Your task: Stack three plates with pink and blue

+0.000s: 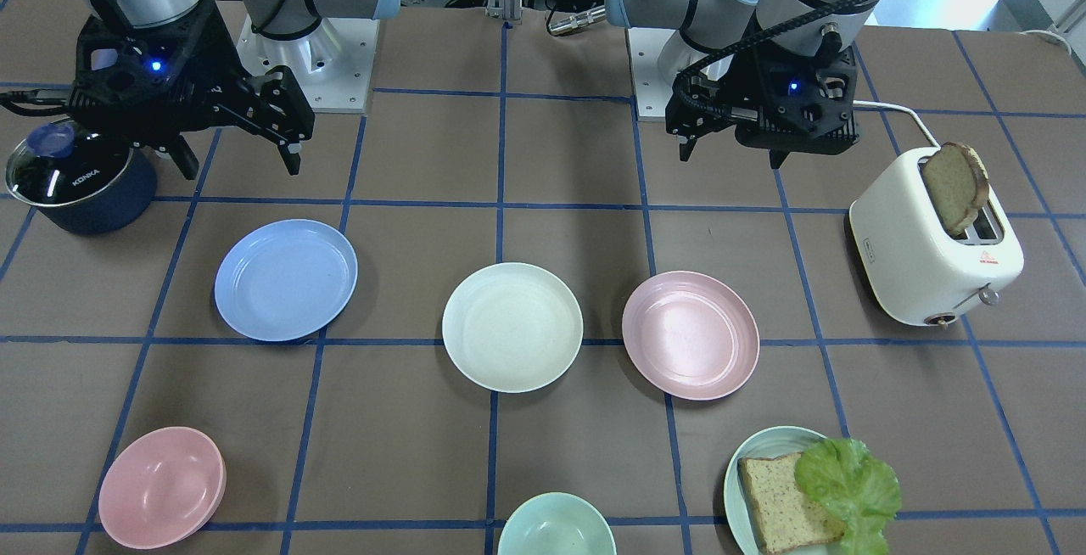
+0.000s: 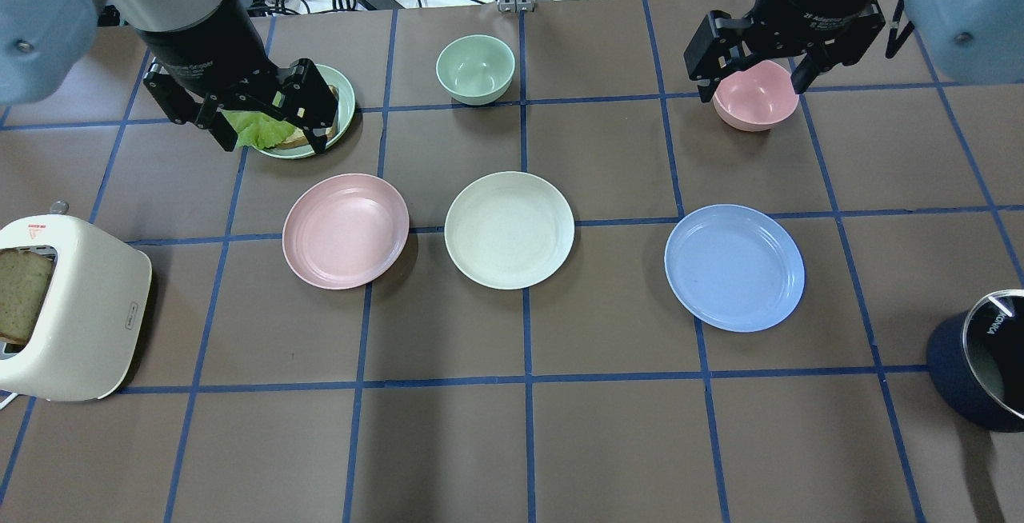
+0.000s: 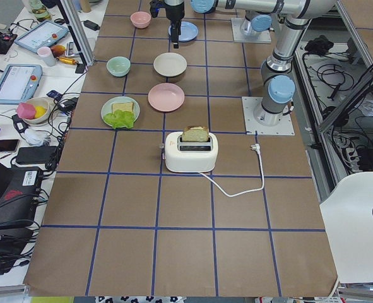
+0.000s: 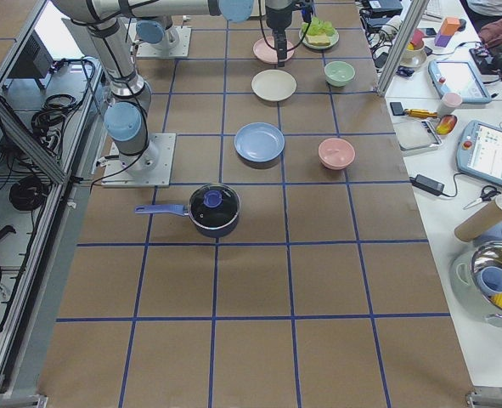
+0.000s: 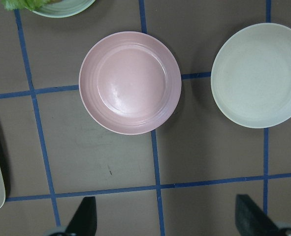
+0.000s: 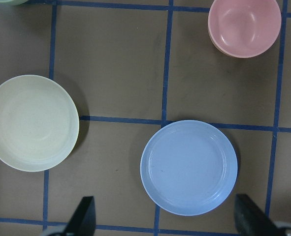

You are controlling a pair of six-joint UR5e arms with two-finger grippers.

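Note:
Three plates lie apart in a row across the middle of the table. The pale pink plate is on my left, the cream-white plate in the middle, and the light blue plate on my right. My left gripper is open and empty, high above the table; in its wrist view the pink plate and the white plate lie ahead of its fingertips. My right gripper is open and empty, high above the table; in its wrist view the blue plate lies ahead.
A pink bowl sits at the far right. A green bowl stands at the far middle. A green plate with bread and lettuce sits at the far left. A white toaster holding bread is near left, a dark pot near right.

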